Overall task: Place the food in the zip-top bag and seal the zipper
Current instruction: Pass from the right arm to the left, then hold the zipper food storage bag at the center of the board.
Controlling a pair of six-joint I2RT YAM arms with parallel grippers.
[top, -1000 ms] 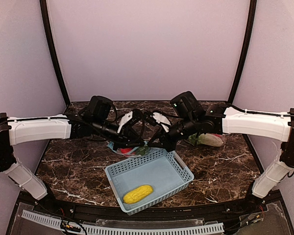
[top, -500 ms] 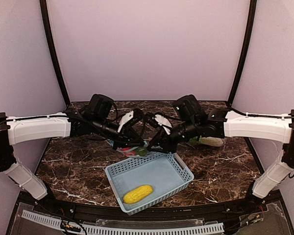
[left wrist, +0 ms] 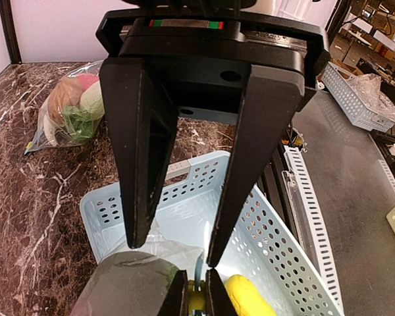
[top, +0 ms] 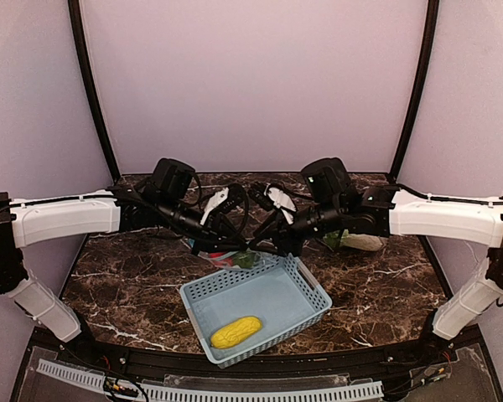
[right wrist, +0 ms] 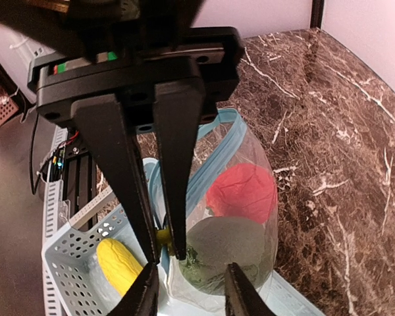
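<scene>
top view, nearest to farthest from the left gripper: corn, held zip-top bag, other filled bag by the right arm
1. zip-top bag, pinched in the left gripper.
2. corn, at the basket's near end.
3. filled bag, on the table to the right.

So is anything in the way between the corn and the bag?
Nothing visible is. The corn lies uncovered in the basket. The bag hangs at the basket's far rim, pinched by the left gripper, and the open right gripper sits beside it.
</scene>
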